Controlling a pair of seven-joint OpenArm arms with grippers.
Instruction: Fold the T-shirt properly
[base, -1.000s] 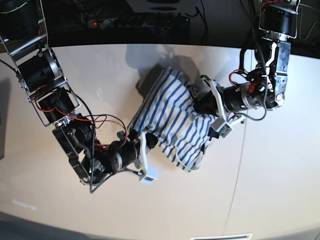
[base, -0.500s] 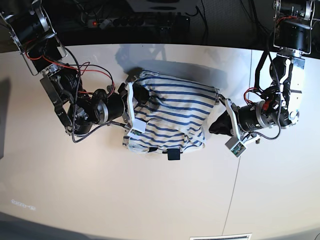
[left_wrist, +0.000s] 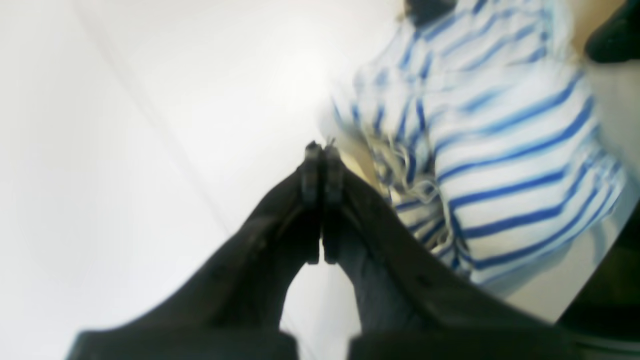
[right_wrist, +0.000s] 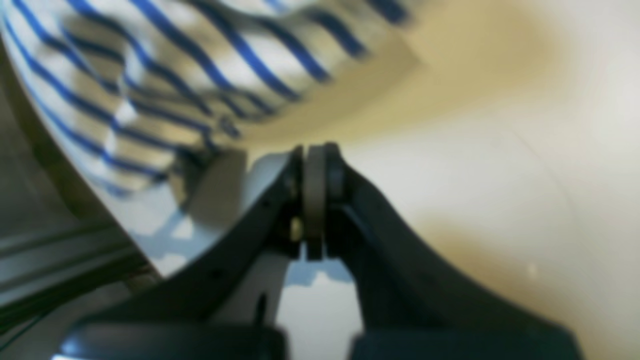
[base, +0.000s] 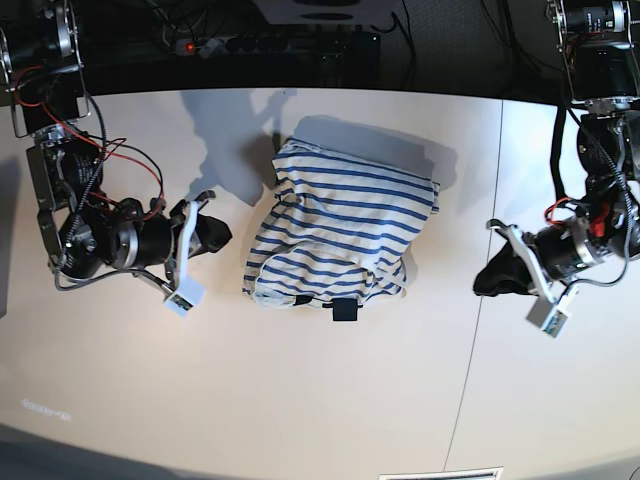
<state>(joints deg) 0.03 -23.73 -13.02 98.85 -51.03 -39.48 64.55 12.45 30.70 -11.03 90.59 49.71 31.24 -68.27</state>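
Observation:
The T-shirt (base: 340, 230), white with blue stripes, lies in a folded bundle at the middle of the table, a small dark label (base: 344, 309) at its near edge. My right gripper (base: 218, 232) is shut and empty, a short way left of the shirt. My left gripper (base: 488, 277) is shut and empty, off the shirt's right side. In the left wrist view the shut left gripper (left_wrist: 320, 149) points beside the T-shirt (left_wrist: 505, 150). In the right wrist view the right gripper (right_wrist: 315, 150) is shut, and the T-shirt (right_wrist: 165, 75) is blurred at upper left.
The white table (base: 300, 400) has a seam (base: 478, 320) running front to back right of the shirt. A power strip (base: 280, 45) and cables lie beyond the far edge. Both arm bases stand at the back corners.
Both grippers have come off the shirt and drawn back outward, right arm to the view's left, left arm to its right. The shirt now rests folded on the table.

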